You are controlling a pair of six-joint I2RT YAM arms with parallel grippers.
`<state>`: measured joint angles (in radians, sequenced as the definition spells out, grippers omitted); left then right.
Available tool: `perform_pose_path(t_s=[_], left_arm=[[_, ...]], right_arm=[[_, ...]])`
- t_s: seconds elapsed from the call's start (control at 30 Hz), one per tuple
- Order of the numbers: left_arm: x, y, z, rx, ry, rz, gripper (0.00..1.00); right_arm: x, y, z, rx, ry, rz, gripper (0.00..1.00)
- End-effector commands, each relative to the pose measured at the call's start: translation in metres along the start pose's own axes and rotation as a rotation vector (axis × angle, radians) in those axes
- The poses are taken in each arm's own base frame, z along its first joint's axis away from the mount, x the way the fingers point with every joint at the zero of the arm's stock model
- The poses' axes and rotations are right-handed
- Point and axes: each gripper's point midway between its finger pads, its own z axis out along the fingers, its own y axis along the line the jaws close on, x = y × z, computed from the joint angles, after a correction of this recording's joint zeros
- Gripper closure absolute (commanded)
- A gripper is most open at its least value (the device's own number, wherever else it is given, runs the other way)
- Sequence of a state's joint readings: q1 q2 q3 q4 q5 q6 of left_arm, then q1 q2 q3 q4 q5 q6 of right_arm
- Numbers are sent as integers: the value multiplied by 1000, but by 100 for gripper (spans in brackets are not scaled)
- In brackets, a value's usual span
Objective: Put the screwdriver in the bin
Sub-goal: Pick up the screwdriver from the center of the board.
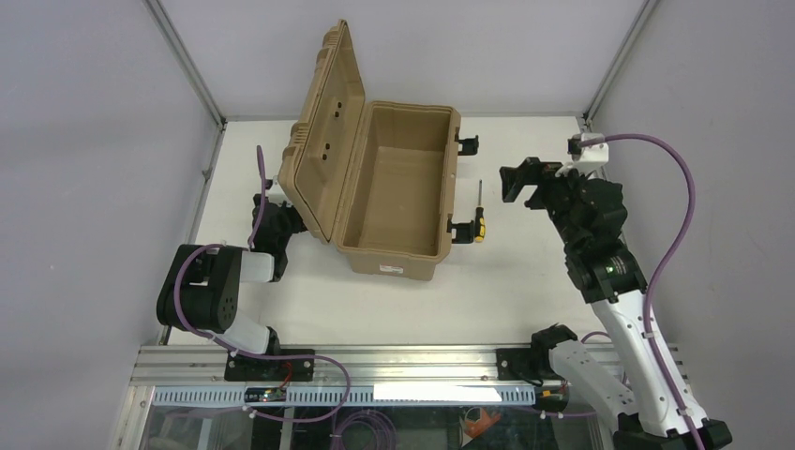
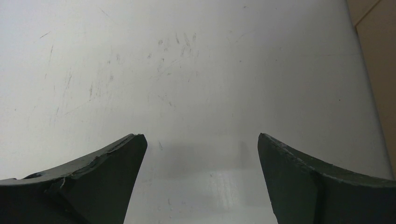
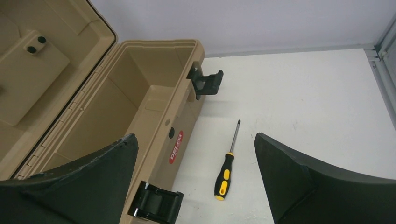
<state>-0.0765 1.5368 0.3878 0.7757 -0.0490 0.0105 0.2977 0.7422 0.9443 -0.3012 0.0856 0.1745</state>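
Screwdriver (image 1: 479,217) beside bin (image 1: 444,178) right wall, between black latches (image 1: 466,143) (lid (image 1: 323,141) up). Right gripper (image 1: 525,184) near it, left gripper (image 2: 201,140) by counter (image 1: 525,281) left edge; both splayed, empty.

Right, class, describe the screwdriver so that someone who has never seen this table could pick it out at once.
Find the big tan bin standing open in the middle of the white table. Just right of it, beside its black latches, lies the screwdriver. It alone has a yellow-and-black handle and a thin metal shaft; the latches are all black and fixed to the bin.
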Motion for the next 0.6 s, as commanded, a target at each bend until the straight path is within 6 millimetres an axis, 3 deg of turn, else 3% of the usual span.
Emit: perform_pose_path(t_s=[0.0, 0.33, 0.57], left_arm=[[-16, 1, -2, 8, -53, -16, 1], [-16, 1, -2, 8, -53, -15, 1], [-16, 1, -2, 8, -53, -15, 1]], right_arm=[[-38, 17, -4, -65, -70, 8, 1], [-69, 12, 16, 39, 48, -1, 1], [-62, 10, 31, 103, 206, 31, 1]])
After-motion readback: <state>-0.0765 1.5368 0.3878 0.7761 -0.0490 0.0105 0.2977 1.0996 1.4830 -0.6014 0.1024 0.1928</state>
